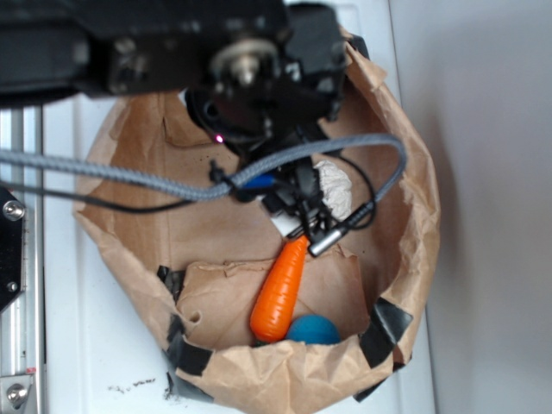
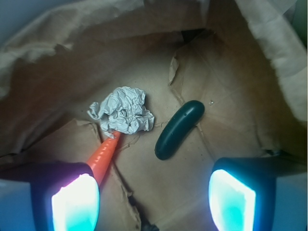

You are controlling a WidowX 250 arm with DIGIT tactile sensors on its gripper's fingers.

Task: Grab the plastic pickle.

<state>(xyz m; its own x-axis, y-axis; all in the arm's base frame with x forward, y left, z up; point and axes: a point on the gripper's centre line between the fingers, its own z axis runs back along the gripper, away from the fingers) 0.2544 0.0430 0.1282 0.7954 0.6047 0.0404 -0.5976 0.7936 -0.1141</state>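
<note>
Wrist view shows the tool (image 2: 153,197) spread wide above the pickle (image 2: 179,129) in the bag (image 2: 57,82). It looks smooth, light and slippery; pinch its middle.

pickle (image 2: 179,129): 1 | carrot (image 1: 281,289): 1 | blue ball (image 1: 313,330): 1 | crumpled paper (image 2: 123,110): 1 | bag (image 1: 285,379): 1

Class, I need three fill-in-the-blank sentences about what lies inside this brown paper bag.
1. The dark green plastic pickle lies on the bag's ____.
2. The orange plastic carrot's tip touches the crumpled ____ paper ball.
3. The robot's hand is ____, holding nothing.
4. In the exterior view, a ____ ball sits beside the carrot.

Missing: floor; white; open; blue
</note>
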